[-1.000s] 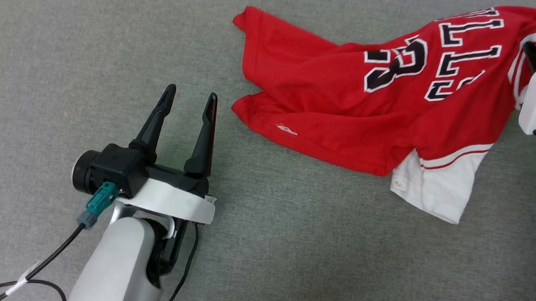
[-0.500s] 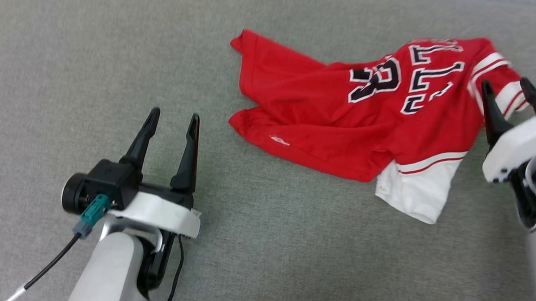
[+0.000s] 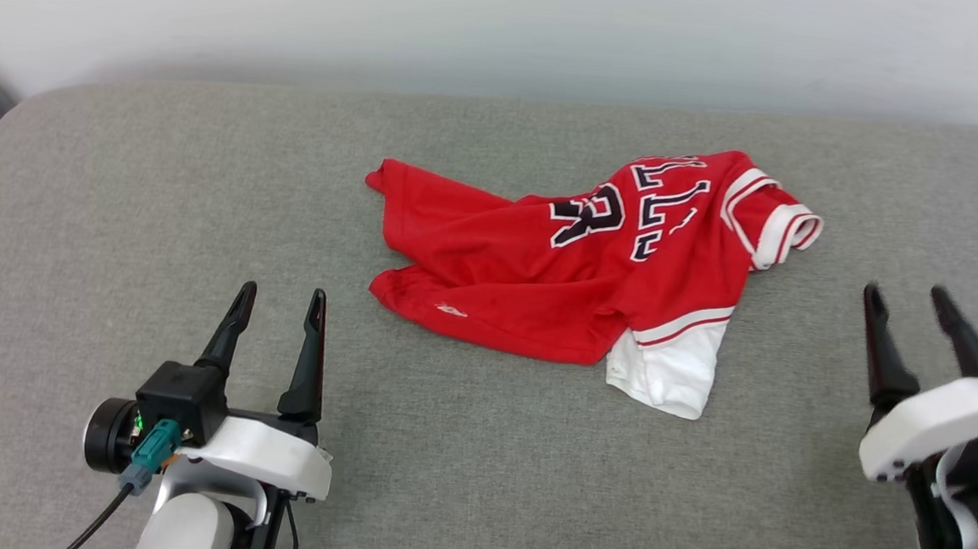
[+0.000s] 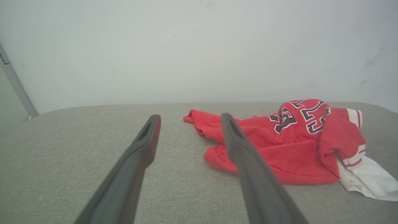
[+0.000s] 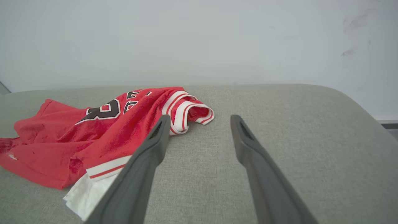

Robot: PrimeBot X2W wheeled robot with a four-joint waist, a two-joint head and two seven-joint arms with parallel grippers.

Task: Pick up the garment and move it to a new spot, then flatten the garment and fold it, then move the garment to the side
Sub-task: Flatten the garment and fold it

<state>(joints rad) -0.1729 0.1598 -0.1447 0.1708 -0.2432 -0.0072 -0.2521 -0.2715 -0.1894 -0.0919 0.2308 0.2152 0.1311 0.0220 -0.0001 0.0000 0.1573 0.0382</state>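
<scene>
I'm hovering left claw (image 3: 281, 296) and right claw (image 3: 906, 293) wide open, empty, flanking the red jersey (image 3: 539, 294); pinching opposite corners should flatten best.

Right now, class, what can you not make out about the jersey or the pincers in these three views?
- Jersey lettering, head view: folds hide part of the letters and number.
- White sleeve, left wrist view: cut off by the right edge.
- Jersey's end, right wrist view: cut off by the left edge.
- Right pincer, head view: wrist cut by the right edge, fingers slightly blurred.
</scene>
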